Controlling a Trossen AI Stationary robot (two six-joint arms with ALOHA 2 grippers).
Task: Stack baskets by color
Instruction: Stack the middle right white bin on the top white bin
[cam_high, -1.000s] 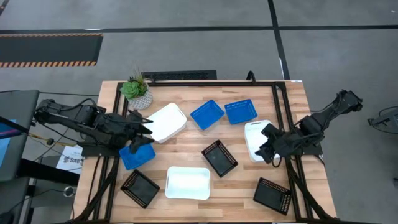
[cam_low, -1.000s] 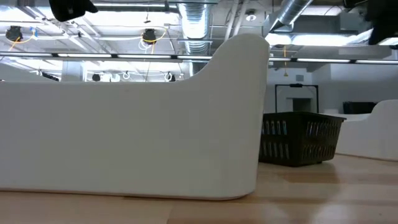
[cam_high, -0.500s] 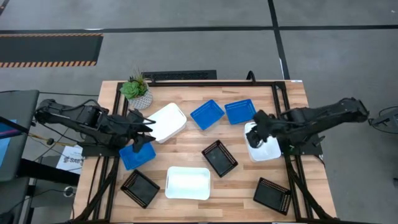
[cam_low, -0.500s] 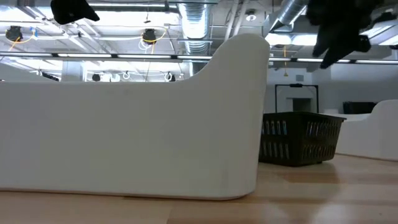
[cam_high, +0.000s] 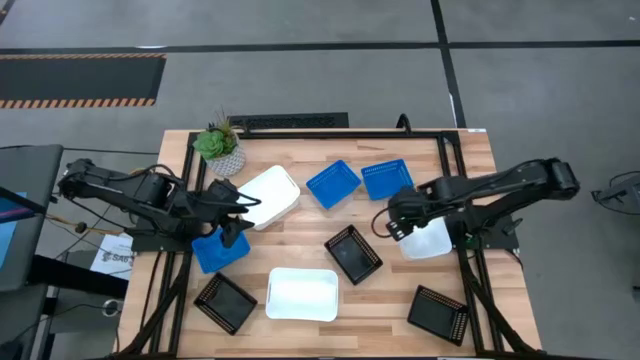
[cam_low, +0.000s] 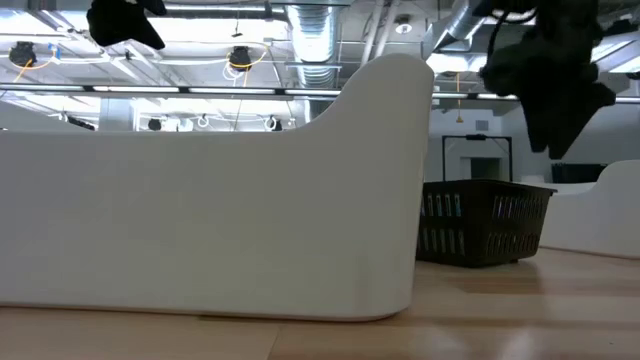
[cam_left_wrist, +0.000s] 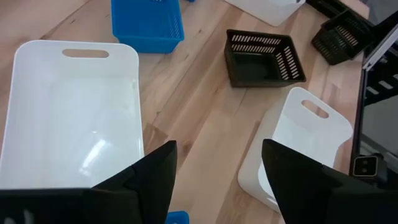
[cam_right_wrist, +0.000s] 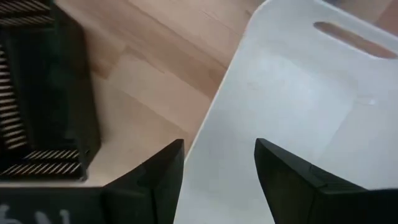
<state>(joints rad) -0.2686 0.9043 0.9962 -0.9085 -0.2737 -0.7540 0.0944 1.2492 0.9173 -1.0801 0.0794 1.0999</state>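
Baskets: nine are lying loose on the table (cam_high: 470, 160), none stacked yet.
White: one (cam_high: 268, 195) is sitting near the plant (cam_high: 220, 146); one (cam_high: 301, 293) is lying at the near middle; one (cam_high: 430, 240) is sitting at the right side.
Blue: two (cam_high: 333, 183) (cam_high: 386, 178) are lying side by side at the far middle; one (cam_high: 220, 250) is sitting at the left, below the left arm.
Black: one (cam_high: 352, 253) is sitting mid-table; one (cam_high: 224, 302) is at the near left; one (cam_high: 438, 313) is at the near right.
Right gripper (cam_high: 392, 221): is hanging over the inner rim of the right white basket (cam_right_wrist: 298, 106), fingers (cam_right_wrist: 292, 180) apart and straddling that rim, nothing gripped.
Left gripper (cam_high: 236, 206): is hovering at the edge of the far white basket (cam_left_wrist: 71, 118), fingers (cam_left_wrist: 152, 174) spread wide, empty.
Step in hand: by the look of it, the right arm is lining up to take the right white basket by its rim, opening the white stack.
Next move: probably calling for a short drop so one finger goes inside the wall and one outside, then a pinch and a lift toward another white basket.
Watch: the black mid-table basket (cam_right_wrist: 43, 93) is sitting close beside that rim.
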